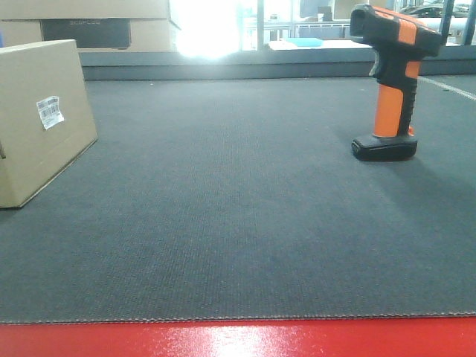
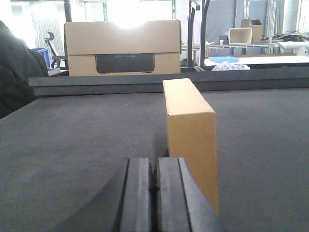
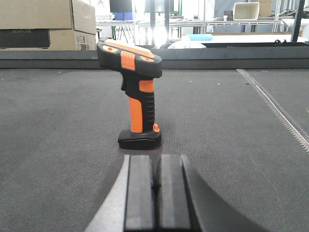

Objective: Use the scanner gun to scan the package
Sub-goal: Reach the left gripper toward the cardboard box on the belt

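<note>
The scanner (image 1: 390,104) stands upright on its base on the right part of the dark tabletop (image 1: 223,223). The box (image 1: 37,126), with a small white label (image 1: 50,111) on its side, stands at the left edge, well apart from it. The left pincer (image 2: 155,166) is low over the tabletop, near the narrow end of the box, clenched with its two pads pressed together and nothing between them; the right pincer (image 3: 157,169) is clenched and empty in the same way, and it faces the scanner, near the base but not touching it.
</note>
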You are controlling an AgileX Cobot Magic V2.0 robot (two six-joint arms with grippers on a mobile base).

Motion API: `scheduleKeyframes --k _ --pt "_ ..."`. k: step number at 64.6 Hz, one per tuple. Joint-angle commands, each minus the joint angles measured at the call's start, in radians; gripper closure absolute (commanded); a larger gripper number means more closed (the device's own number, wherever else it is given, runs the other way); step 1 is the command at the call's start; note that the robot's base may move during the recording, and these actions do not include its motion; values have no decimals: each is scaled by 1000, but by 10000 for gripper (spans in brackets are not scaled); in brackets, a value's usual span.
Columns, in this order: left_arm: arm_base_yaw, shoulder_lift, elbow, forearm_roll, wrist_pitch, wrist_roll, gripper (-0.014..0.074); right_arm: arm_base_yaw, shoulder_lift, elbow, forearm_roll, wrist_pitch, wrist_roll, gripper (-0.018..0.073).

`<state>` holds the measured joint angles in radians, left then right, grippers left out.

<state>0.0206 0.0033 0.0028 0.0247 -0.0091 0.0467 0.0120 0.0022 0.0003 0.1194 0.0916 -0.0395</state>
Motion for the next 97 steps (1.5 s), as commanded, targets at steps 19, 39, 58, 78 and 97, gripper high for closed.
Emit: scheduleKeyframes --k 19,39,58,78,97 --pt "-4 -3 -3 -6 -37 -7 707 0 -2 0 -7 -74 -4 722" --pt "-4 -3 -52 -48 -186 -7 707 0 -2 -62 -7 -152 -4 722" --pt "-4 156 -454 -46 205 -7 640 0 161 -450 -91 81 -4 722" --pt "-4 529 -731 -54 286 -7 130 0 478 -602 -91 72 -4 181" --pt "-56 871 -1029 -66 604 -7 -4 2 586 -605 -91 36 -4 -2"
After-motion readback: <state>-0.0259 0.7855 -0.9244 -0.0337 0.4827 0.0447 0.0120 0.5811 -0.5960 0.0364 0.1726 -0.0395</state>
